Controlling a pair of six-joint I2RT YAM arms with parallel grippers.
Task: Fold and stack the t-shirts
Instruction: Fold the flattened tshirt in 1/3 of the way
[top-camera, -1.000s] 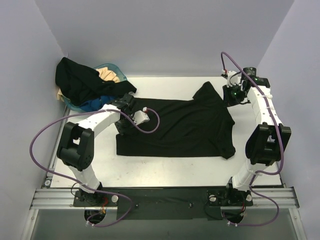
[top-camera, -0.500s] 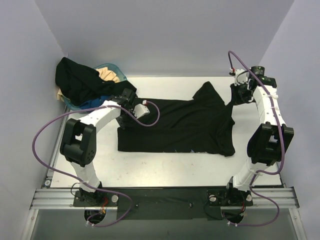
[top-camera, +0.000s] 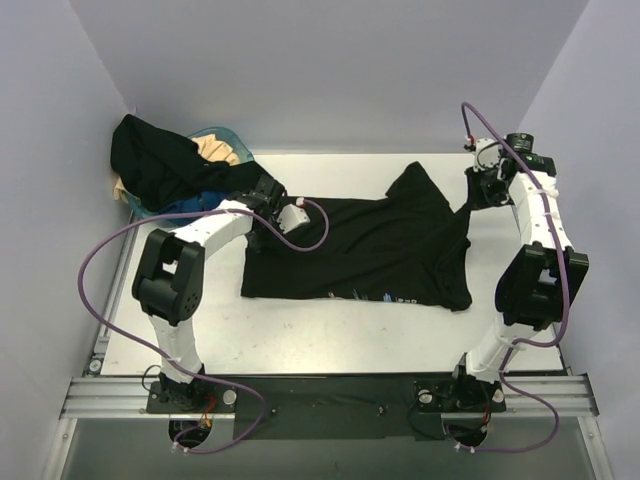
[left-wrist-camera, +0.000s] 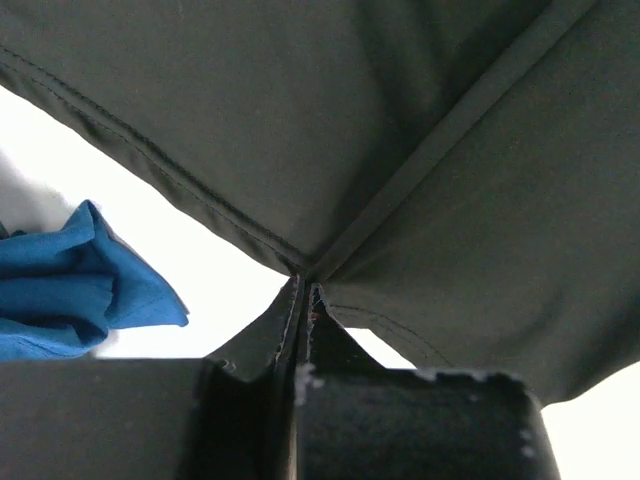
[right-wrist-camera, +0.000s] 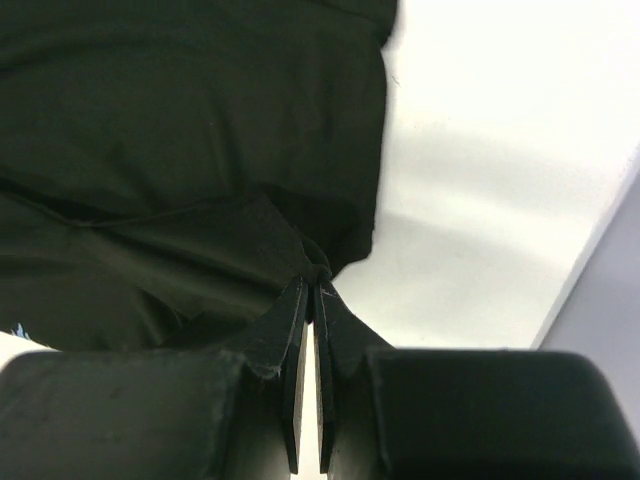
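We see a black shirt (top-camera: 360, 250) spread across the middle of the table (top-camera: 330, 335), its long side running left to right. A small white and blue print (top-camera: 385, 296) shows at its near hem. The cloth lies mostly flat, with one sleeve folded up toward the far side.

The left gripper (left-wrist-camera: 303, 288) sits about midway along the shirt's left edge. Its jaws are pressed together on a fold of the black cloth, just where two stitched hems meet. The right gripper (right-wrist-camera: 312, 278) sits at the far right edge of the shirt. Its jaws are likewise closed, pinching a corner of the cloth, and creases gather toward the pinch. Bare table shows to the right of that corner.

A teal basket (top-camera: 232, 133) stands at the far left corner of the table, just beside the left gripper. A second black shirt (top-camera: 160, 165) is draped over its rim, a cream shirt (top-camera: 213, 150) shows inside it, and a blue shirt (top-camera: 185, 210) hangs at its near side. In the left wrist view we see the blue cloth to the left of the fingers, apart from the pinched shirt.
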